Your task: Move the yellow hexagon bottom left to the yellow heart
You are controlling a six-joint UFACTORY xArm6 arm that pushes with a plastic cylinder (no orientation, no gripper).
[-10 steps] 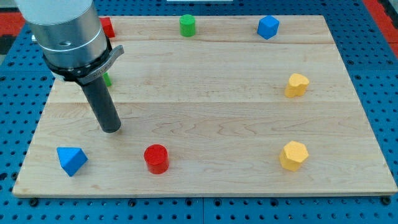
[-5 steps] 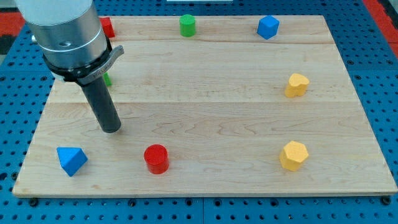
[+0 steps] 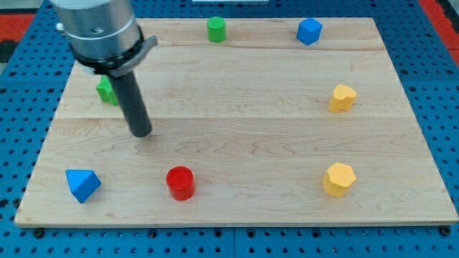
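Observation:
The yellow hexagon (image 3: pixel 338 179) lies near the board's bottom right. The yellow heart (image 3: pixel 342 97) lies above it at the right, well apart from it. My tip (image 3: pixel 142 133) rests on the board in the left half, far to the left of both yellow blocks. It stands above and left of the red cylinder (image 3: pixel 180 183) and touches no block.
A blue block (image 3: pixel 82 185) lies at the bottom left. A green block (image 3: pixel 107 91) sits left of the rod, partly hidden by the arm. A green cylinder (image 3: pixel 216 29) and a blue block (image 3: pixel 309 31) lie along the top edge of the wooden board (image 3: pixel 237 107).
My tip has moved a little right and up. The arm now covers the red block at the top left and shows more of the green block.

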